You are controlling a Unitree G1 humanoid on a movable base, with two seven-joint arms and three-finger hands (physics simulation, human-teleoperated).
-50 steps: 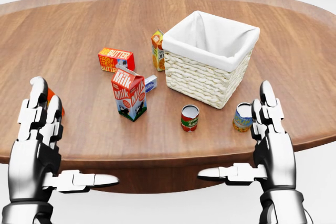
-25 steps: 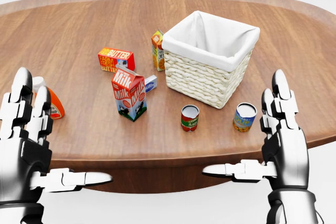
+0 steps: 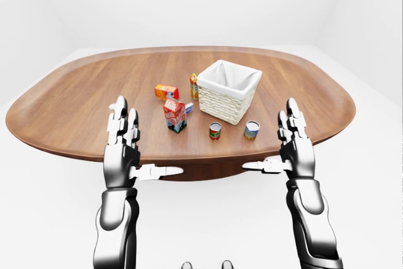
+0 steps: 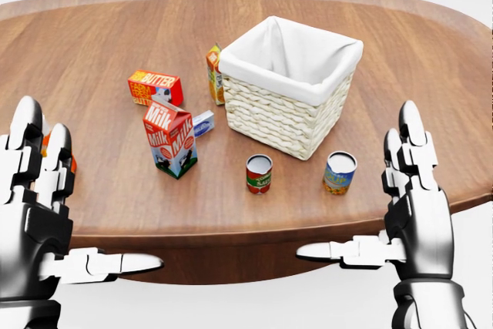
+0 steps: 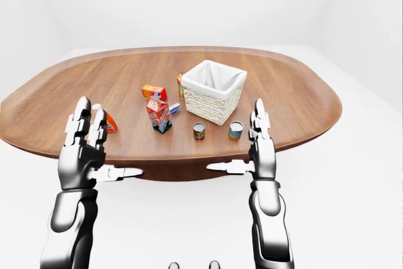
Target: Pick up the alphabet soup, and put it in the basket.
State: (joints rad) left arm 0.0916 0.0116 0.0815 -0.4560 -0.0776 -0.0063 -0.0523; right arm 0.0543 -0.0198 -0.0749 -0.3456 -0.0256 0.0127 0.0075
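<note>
Right hand [image 4: 412,213] apart from alphabet soup [image 4: 259,173]

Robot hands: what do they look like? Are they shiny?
No. The left hand and right hand are matte white with dark joints. Each has several chunky, segmented fingers with rounded tips. The forearms are smooth, matte white tubes with black gaps. No cables or markings show.
</note>
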